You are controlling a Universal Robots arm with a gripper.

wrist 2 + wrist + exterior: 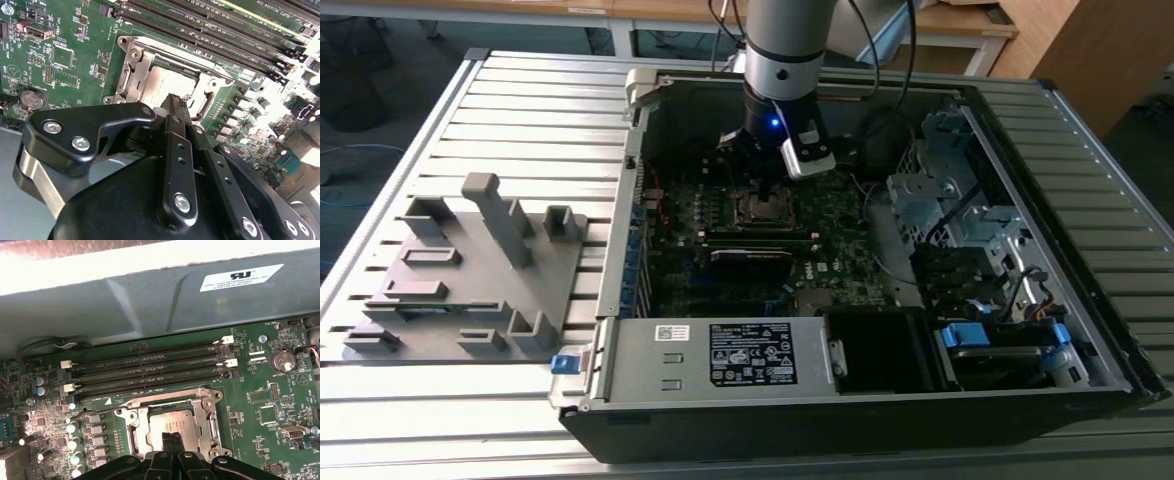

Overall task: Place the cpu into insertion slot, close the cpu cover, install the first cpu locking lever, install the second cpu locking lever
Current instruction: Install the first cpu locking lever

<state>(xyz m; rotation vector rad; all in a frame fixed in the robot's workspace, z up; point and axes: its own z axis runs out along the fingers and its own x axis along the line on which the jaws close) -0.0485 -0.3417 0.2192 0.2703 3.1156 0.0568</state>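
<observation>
Upper centre of the exterior view, inside the computer case (854,435): end effector (767,185), fingers pressed together, gripping nothing, tips at the cpu (161,424). The cpu sits in the insertion slot (761,208), cpu cover (209,412) flat around it. Slatted bench (520,110) beneath.

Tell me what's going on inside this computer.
The arm's gripper is down inside the open computer case, fingers shut, tips at the cpu. The cpu lies flat on the motherboard with the cpu cover down around it. Whether the locking levers are latched, I cannot tell.
</observation>
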